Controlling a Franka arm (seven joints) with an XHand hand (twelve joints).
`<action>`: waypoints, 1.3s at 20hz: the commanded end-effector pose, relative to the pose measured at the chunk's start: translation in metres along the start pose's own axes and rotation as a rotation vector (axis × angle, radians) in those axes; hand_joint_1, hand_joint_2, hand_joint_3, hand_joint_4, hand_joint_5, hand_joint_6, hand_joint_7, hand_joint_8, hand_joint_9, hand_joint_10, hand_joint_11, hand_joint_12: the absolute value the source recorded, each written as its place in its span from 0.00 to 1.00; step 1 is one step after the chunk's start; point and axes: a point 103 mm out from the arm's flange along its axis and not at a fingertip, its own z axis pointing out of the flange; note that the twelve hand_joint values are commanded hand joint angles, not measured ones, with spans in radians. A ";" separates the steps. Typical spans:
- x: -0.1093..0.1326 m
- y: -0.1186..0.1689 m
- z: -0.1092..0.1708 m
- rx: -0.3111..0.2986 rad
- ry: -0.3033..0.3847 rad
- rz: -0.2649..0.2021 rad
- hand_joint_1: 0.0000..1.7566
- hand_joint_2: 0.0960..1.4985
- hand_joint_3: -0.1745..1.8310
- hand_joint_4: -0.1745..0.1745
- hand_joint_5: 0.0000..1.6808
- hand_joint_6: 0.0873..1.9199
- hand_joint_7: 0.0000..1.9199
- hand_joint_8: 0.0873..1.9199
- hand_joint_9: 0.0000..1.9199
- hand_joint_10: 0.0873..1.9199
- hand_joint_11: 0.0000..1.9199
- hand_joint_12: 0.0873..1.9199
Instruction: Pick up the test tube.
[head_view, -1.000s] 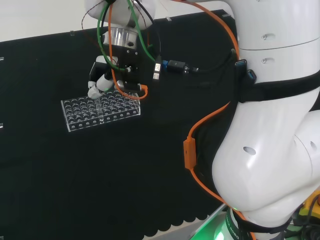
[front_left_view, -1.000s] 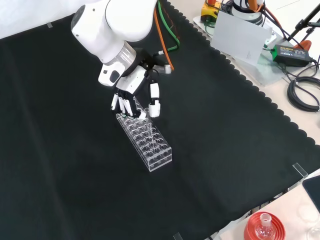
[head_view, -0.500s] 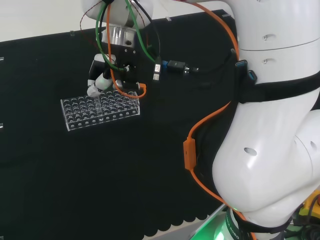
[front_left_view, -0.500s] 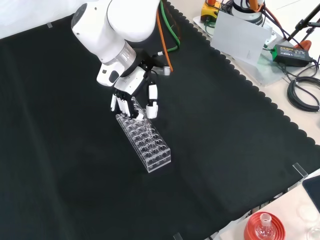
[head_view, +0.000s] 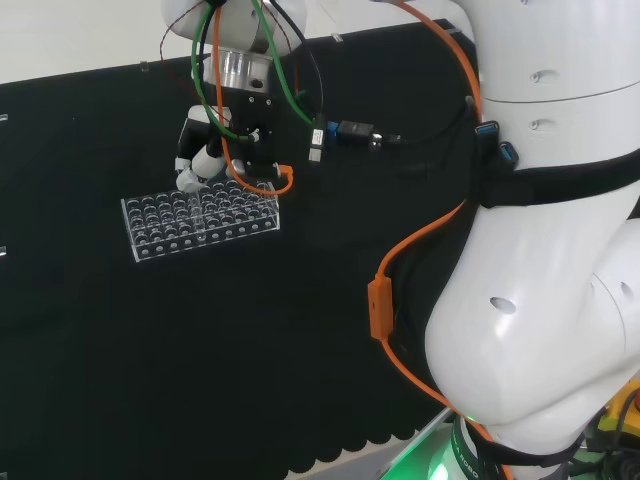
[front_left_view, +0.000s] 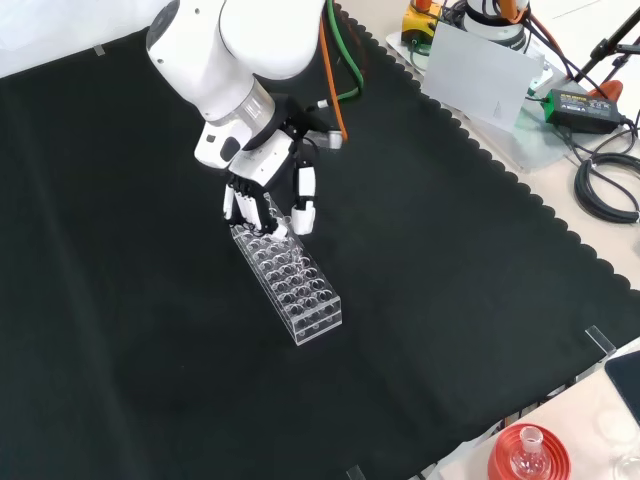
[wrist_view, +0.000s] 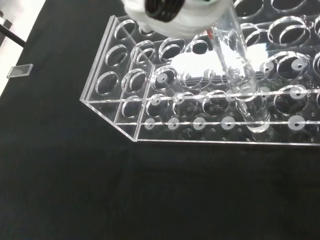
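Note:
A clear plastic test tube rack (head_view: 200, 222) with several rows of holes lies on the black cloth; the front view has this rack (front_left_view: 290, 285) running away from the hand. My hand (head_view: 205, 150) hangs over the rack's far end (front_left_view: 245, 235); in the front view the hand (front_left_view: 265, 190) has its fingers curled downward. Close up, the clear test tube (wrist_view: 240, 75) stands nearly upright, its top pinched under the blurred white hand (wrist_view: 175, 15). The tube's round bottom sits level with the rack's (wrist_view: 150, 100) lower plate at its edge row.
The arm's big white links (head_view: 540, 250) and an orange cable (head_view: 385, 290) stand at the right of the head view. Off the cloth in the front view are a red ribbed stand with a flask (front_left_view: 528, 455), a grey plate (front_left_view: 480, 75) and black cables (front_left_view: 605, 185).
The hand has risen slightly above the rack's end with its fingers still curled; the rack has stayed in place.

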 end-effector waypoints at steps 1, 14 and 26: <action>0.001 -0.001 -0.001 -0.008 -0.006 0.001 0.74 0.65 0.09 0.00 0.69 0.33 0.64 0.31 0.57 0.26 0.31 0.67; 0.002 -0.013 -0.026 -0.046 -0.027 -0.009 0.74 0.65 0.09 0.00 0.70 0.32 0.64 0.31 0.58 0.27 0.33 0.67; 0.015 -0.033 -0.069 -0.107 -0.073 -0.042 0.74 0.65 0.09 0.00 0.70 0.33 0.64 0.31 0.58 0.27 0.33 0.66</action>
